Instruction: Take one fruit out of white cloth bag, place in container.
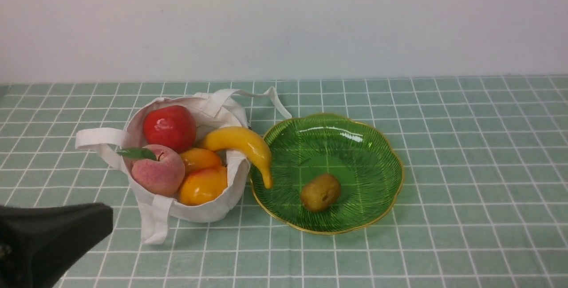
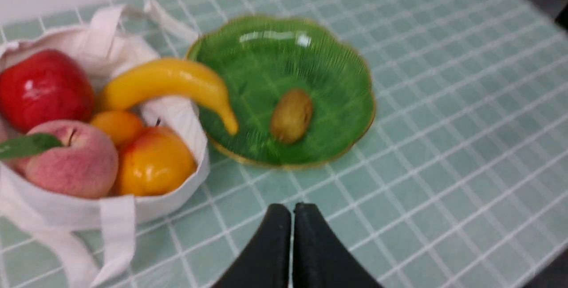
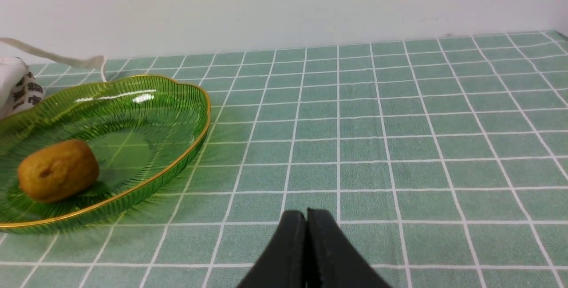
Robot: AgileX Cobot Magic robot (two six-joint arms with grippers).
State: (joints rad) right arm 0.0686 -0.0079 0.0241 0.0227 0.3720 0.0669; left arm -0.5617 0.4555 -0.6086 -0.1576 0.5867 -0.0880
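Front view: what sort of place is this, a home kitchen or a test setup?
Probably a staged tabletop test bench rather than a home: a green checked tablecloth runs up to a bare white wall, with a white cloth bag beside a green glass dish holding one fruit.

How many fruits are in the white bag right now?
5: red apple at the back, peach front left, two orange fruits front right, banana hanging over the bag edge. Others may hide underneath.

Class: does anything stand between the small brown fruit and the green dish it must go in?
Nothing visible does: the fruit already lies in the dish. The banana has its tip over the dish's rim, clear of the fruit.
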